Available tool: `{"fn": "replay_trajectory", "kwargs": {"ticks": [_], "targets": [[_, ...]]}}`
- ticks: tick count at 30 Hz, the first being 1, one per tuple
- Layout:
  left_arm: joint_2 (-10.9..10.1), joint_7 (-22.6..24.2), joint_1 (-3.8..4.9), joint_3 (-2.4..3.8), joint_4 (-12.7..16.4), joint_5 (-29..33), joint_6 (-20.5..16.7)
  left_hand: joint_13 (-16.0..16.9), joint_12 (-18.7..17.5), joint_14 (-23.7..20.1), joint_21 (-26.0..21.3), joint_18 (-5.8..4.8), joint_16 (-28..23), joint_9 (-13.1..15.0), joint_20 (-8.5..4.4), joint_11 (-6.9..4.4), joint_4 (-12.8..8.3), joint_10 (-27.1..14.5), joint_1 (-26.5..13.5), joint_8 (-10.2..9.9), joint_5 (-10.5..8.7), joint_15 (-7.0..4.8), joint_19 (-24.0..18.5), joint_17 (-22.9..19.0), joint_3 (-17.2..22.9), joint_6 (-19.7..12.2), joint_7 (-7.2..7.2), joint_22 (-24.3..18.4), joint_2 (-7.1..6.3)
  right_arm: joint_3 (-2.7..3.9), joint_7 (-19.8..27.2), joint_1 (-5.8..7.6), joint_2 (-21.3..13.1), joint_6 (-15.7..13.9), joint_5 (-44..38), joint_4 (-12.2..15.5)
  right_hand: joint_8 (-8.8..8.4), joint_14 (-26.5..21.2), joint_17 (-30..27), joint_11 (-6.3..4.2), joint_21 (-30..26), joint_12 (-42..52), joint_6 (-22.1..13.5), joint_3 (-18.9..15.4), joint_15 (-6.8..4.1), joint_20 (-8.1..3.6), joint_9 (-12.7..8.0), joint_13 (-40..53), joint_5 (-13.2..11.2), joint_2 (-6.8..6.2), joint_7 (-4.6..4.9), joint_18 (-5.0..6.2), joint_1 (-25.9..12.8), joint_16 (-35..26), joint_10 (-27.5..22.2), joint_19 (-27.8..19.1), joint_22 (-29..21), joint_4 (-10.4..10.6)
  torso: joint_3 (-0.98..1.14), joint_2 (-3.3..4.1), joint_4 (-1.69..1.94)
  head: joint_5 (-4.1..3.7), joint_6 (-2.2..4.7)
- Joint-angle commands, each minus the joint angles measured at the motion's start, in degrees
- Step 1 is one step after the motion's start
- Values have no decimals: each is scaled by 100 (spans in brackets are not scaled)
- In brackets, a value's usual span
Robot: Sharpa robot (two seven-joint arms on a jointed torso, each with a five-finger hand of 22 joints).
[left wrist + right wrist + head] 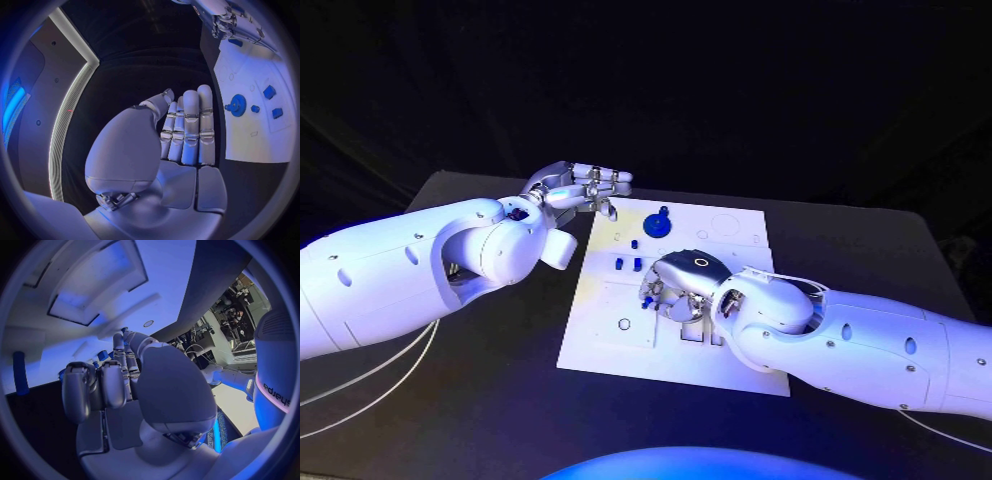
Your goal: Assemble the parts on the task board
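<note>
right hand on task board | parts beside fingers

Head camera looking down from high up at the table and task board, left wrist camera sitting close behind its robot hand, seeing the same task board, right wrist camera sitting close behind its robot hand.

Room is sitting dim, w/ blue-violet light falling from above. Task board is glaring bright vs the black table, which is swallowing detail. Wrist views are bending straight edges hard at the rim; close-up fingers are looking soft.
</note>
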Motion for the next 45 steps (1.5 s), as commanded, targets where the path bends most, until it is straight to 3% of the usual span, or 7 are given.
{"fn": "replay_trajectory", "kwargs": {"ticks": [1,11,16,24,30,39,45], "targets": [[15,-3,4,3,14,-12,120,-5,24,-20,-38,74,-23,-7,-7,-12,-32,-40,-1,-4,-23,33,29,-5,-12,-31,11,-5,29,-1,-17,-6,12,52,-176,-16,19,238,-7,-22,-18,-27,26,3,-41,-35,10,-6,21,7,-7,-53,-40,-2,27,141,1081,-28,-1,3,2,-4,-4],[24,-25,4,3,11,-13,136,-5,26,-21,-42,73,-25,-7,-5,-9,-29,-46,-11,-3,-23,35,30,-8,-20,-35,13,-9,28,-6,-64,-11,91,254,-223,-58,19,238,-6,-22,-21,-29,26,3,-41,-35,12,-6,21,11,-7,-53,-47,-1,29,140,1081,-29,1,-5,14,1,-16],[28,-36,4,3,10,-17,145,-5,26,-21,-42,73,-25,-7,-5,-9,-29,-46,-11,-3,-23,35,30,-8,-20,-35,13,-9,28,-15,-106,-13,139,494,-277,-72,19,237,-11,-22,-26,-30,26,2,-41,-35,13,-6,19,13,-7,-52,-52,-4,30,137,1078,-30,-2,-5,2,15,-10],[29,-45,4,3,8,-23,140,-5,28,-21,-46,73,-26,-8,-3,-8,-30,-51,-13,-2,-23,37,31,-11,-23,-39,14,-12,29,-24,-127,-15,166,596,-297,-59,2,230,-37,-16,-55,-61,0,-36,-35,-31,24,-13,32,-7,-4,-45,-143,-20,13,122,1067,-33,-2,-4,0,18,-7],[29,-55,5,3,3,-25,140,-5,28,-21,-46,73,-26,-8,-3,-8,-30,-51,-13,-2,-23,37,31,-11,-23,-39,14,-12,29,-27,-193,-16,140,305,-310,-65,-375,181,-198,220,-409,-401,-631,-190,150,90,-118,-177,11,-199,228,26,-496,-128,-583,-65,902,72,-1,-7,0,12,13],[29,-61,4,3,-16,-25,144,-4,38,-18,-70,69,-28,-11,10,4,18,-73,-97,1,-25,52,34,-21,-75,-57,23,-29,29,-18,-226,-1,-115,-85,-333,158,-409,139,-341,252,-577,-391,-689,-271,182,152,-135,-223,11,-229,233,68,-571,-225,-699,-146,825,70,4,-6,-7,4,46],[20,-68,4,2,-32,-25,156,-2,45,-16,-83,70,-28,-11,16,5,35,-80,-128,4,-24,55,37,-25,-100,-63,22,-39,30,28,-280,208,-605,-199,-259,580,-391,138,-357,237,-559,-334,-644,-342,173,159,-127,-226,-20,-262,216,65,-633,-235,-672,-128,836,87,-3,-7,-6,-58,82]]}}
